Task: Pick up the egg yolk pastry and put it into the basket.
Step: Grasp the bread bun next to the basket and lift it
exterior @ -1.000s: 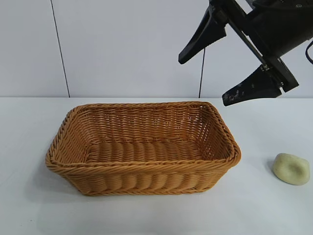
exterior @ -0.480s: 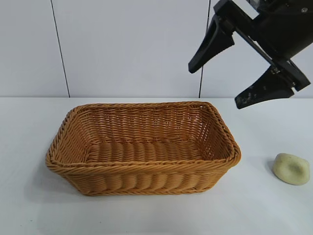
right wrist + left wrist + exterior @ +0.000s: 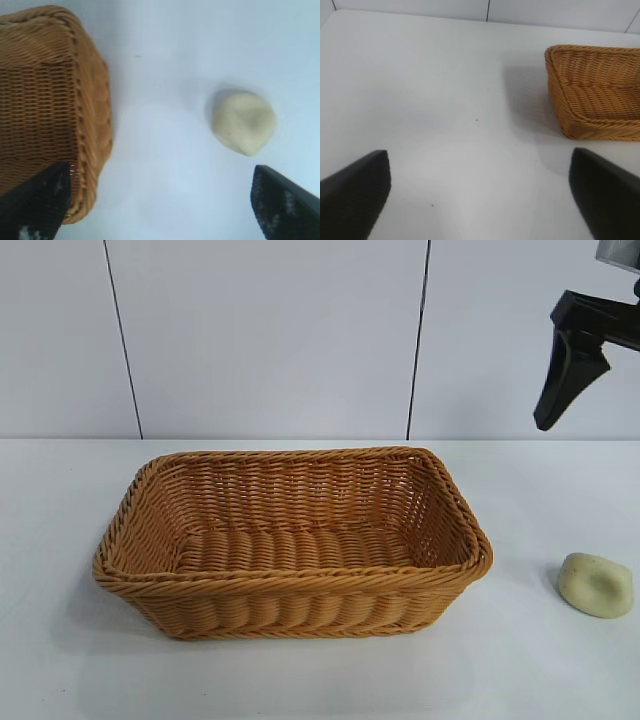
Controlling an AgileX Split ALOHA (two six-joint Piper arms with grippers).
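Nothing is done yet: the egg yolk pastry (image 3: 595,585) lies on the table (image 3: 520,660) right of the empty basket (image 3: 290,540), the right gripper (image 3: 160,210) hangs above it spread wide, and the left gripper (image 3: 480,195), also wide, idles far left.

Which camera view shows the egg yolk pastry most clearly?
The right wrist view: the egg yolk pastry lies large on the table, dent visible, between the open right pincer fingers. The exterior view shows it small at the right edge. The left wrist view misses it.
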